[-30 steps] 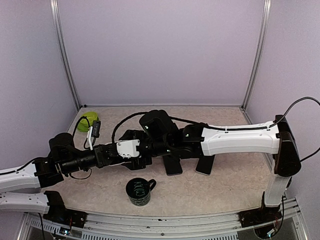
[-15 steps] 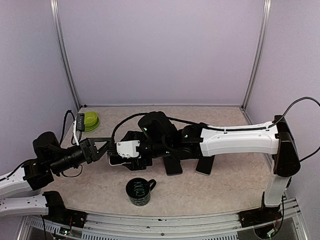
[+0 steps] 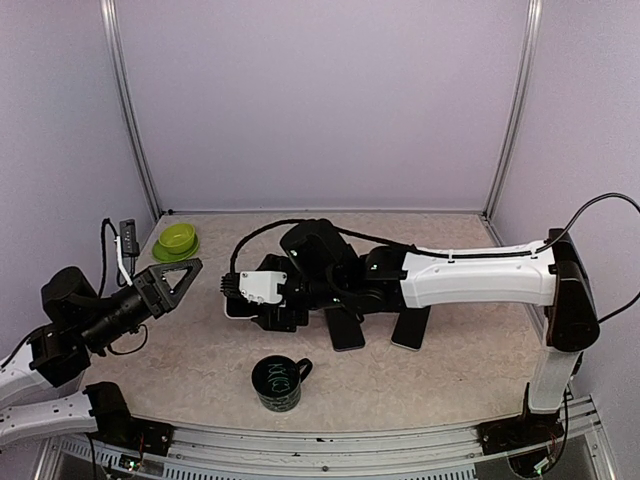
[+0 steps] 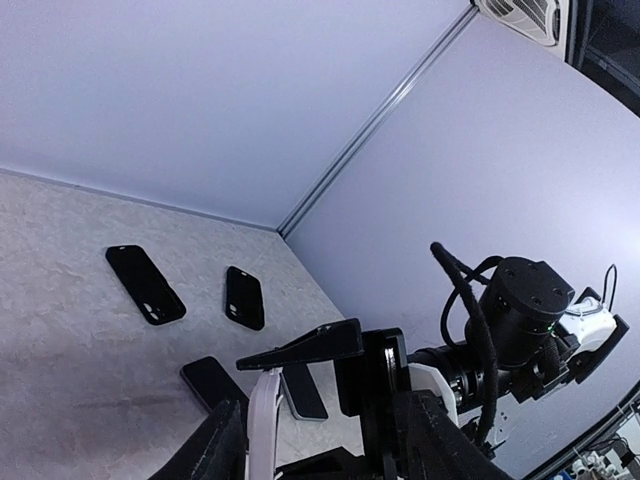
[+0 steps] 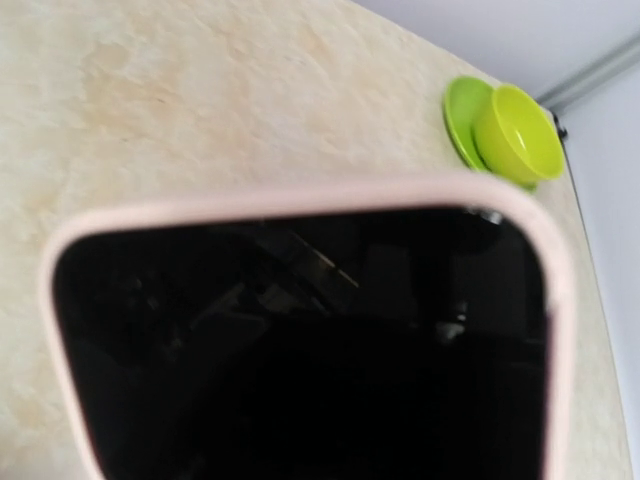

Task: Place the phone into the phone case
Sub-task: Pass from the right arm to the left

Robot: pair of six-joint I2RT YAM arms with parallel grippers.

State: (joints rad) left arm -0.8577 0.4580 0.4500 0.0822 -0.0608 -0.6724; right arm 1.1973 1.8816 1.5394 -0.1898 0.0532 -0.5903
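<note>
**Top view.** The left claw [image 3: 180, 285] hangs above the left side of the bench [image 3: 450, 370]. Its fingers are spread in a wide V with nothing between them, and it touches nothing. The right arm [image 3: 480, 275] reaches across from the right, and the right claw [image 3: 248, 300] hangs well above the middle of the bench, with a pale-edged phone case [image 3: 231, 309]. The black wrist parts hide its fingers, but they clamp the case. Two black slabs [image 3: 346, 330] lie just right of that claw; whether they are phones or cases I cannot tell. A green bowl [image 3: 177, 237] stands at the far left. A black mug [image 3: 277, 383] stands near the front edge, and its green scrawl is not readable.

**Left wrist view.** The left claw's two dark fingers [image 4: 225, 450] rise from the bottom edge, clearly apart and holding nothing. Beyond them are the right arm's joints and four dark slabs flat on the bench. No label on them can be made out.

**Right wrist view.** The phone [image 5: 300, 350] fills the frame with its dark screen up. The pink rim of the phone case borders it on the three sides in view. The case is held above the bench, with the green bowl well beyond its upper right corner. The right claw's own fingers do not show. No brand or writing is legible.
</note>
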